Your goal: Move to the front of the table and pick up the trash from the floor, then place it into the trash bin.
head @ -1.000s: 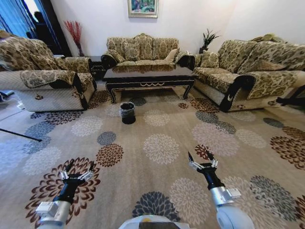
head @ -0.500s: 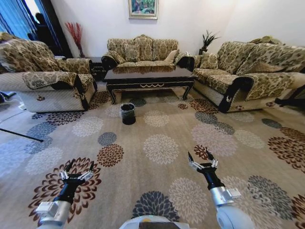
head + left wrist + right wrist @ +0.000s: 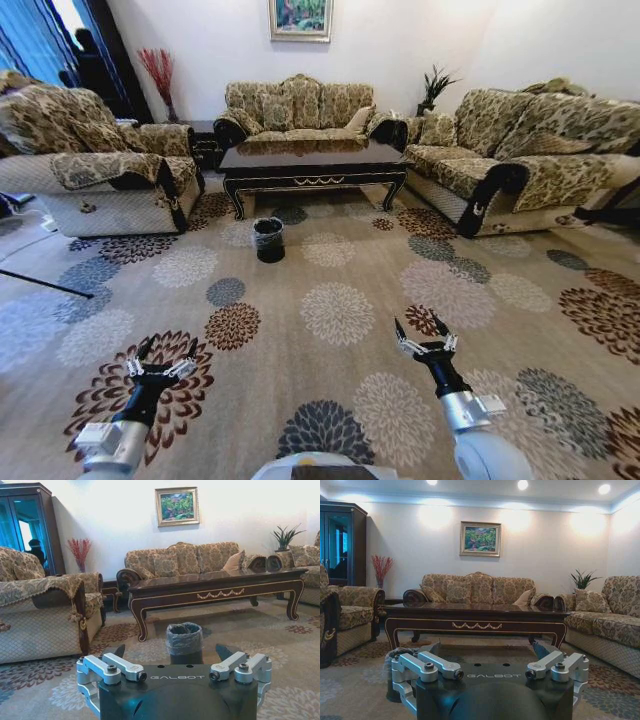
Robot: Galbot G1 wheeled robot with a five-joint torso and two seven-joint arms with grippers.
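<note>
The dark glossy table with gold ornament stands ahead in the middle of the room, on the flowered carpet floor. The black trash bin with its clear liner sits on the carpet just before the table's left front leg. Both arms are held low in front of me, far short of the bin. My left gripper is open and empty. So is my right gripper. The left wrist view looks past its open gripper at the bin and table. The trash is out of view.
Patterned sofas stand on the left, behind the table and on the right. A thin dark rod lies on the floor at the left. A wide stretch of carpet lies between me and the bin.
The whole head view has shifted slightly, so the camera has moved a little. Both grippers keep the same pose, open.
</note>
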